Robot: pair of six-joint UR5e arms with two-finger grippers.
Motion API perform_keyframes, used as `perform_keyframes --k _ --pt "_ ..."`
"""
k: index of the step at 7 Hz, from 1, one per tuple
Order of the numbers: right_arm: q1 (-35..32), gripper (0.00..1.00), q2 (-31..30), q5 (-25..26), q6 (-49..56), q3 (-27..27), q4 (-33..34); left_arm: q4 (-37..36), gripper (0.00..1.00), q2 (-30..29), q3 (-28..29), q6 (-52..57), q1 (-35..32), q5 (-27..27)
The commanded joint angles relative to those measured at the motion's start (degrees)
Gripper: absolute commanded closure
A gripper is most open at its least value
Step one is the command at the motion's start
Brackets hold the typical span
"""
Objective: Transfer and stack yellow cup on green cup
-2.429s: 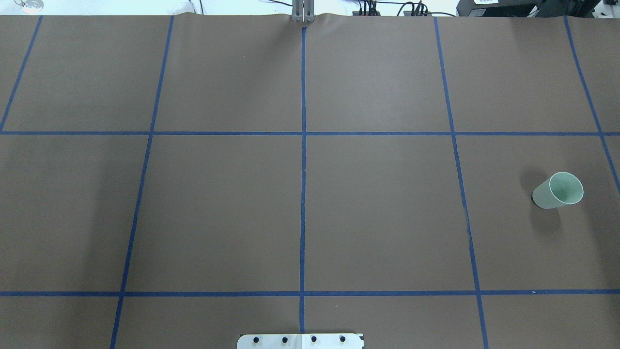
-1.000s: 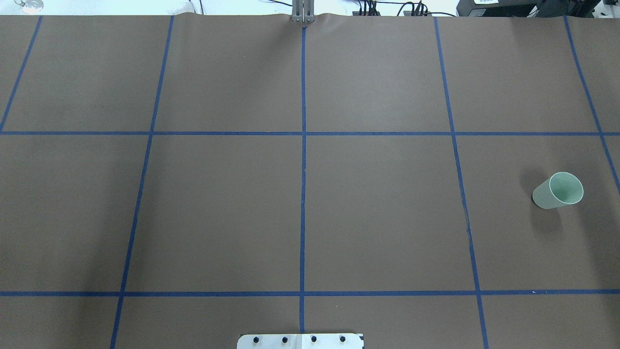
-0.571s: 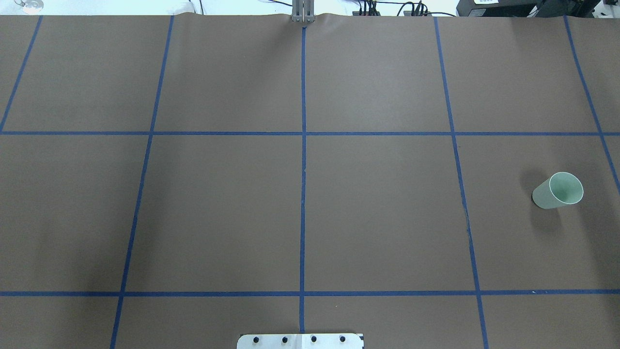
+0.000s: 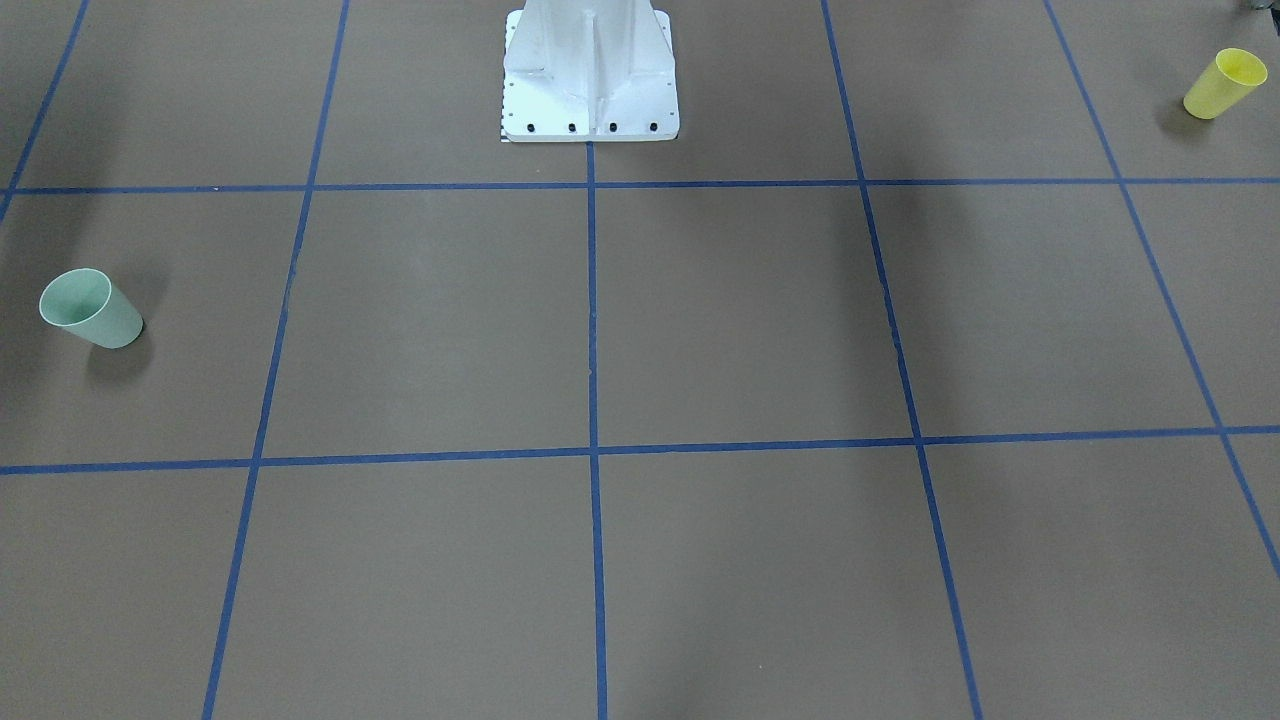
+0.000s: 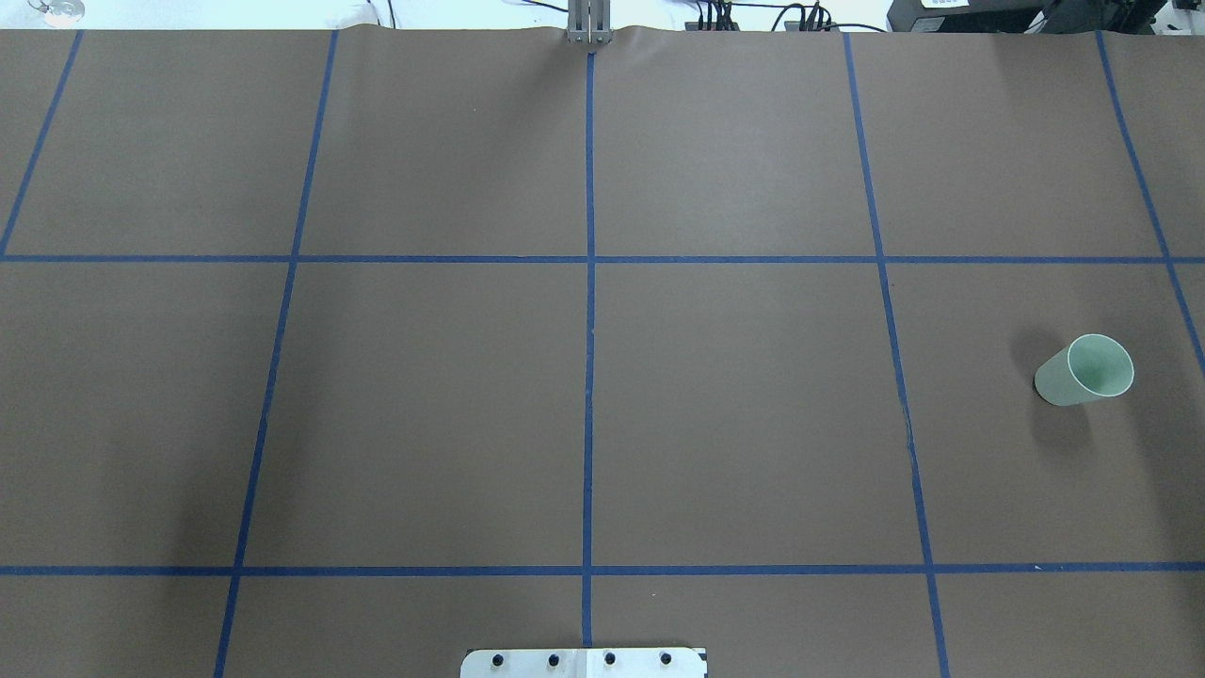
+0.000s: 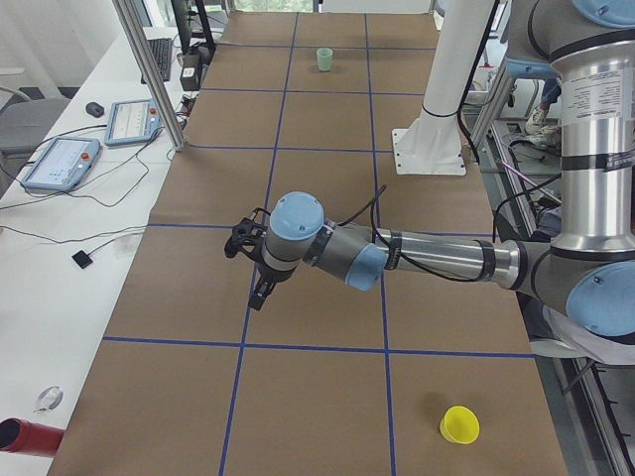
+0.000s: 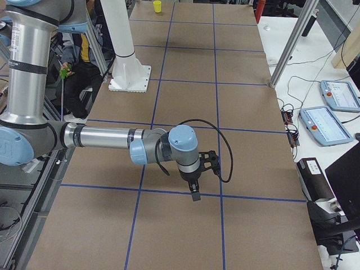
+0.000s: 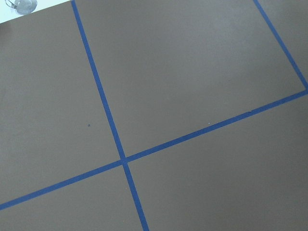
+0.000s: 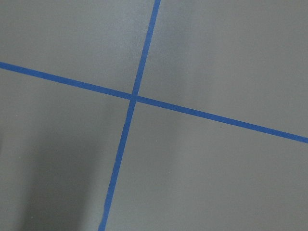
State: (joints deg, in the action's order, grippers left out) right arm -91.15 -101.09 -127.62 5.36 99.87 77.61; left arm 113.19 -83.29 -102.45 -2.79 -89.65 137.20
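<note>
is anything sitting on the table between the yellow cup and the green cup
Nothing visible does. Only bare mat lies between the yellow cup and the green cup; the white pedestal stands beside that line.

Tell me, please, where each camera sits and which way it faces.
Front-facing: across the table, facing the robot's base; sees green cup, yellow cup.
Overhead: behind the robot, looking forward and down; base edge shows.
Exterior left: table's left end, looking along it; left arm near.
Exterior right: opposite end; right arm near.
Left wrist: down at taped table; no body.
Right wrist: likewise.
Shared: front-facing and overhead both show the green cup.
</note>
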Motion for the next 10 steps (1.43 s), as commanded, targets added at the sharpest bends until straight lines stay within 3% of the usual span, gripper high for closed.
perform_keyframes --k 1,4,6,10 --pt "0.0 0.00 -0.7 -2.0 0.0 -1.3 -0.1 5.7 0.00 0.8 -1.5 -17.1 0.0 -2.3" --pt "0.0 0.00 -1.2 -5.1 -0.1 -2.0 -0.1 8.3 0.00 4.5 -6.9 -34.1 1.7 -18.8" --pt "0.0 0.00 -1.6 -6.1 0.0 -2.1 0.0 8.1 0.00 9.4 -10.4 -46.5 8.6 -34.8" --pt "0.1 0.00 -1.6 -6.3 0.1 -4.0 0.2 3.5 0.00 17.8 -10.9 -61.8 11.6 -53.7"
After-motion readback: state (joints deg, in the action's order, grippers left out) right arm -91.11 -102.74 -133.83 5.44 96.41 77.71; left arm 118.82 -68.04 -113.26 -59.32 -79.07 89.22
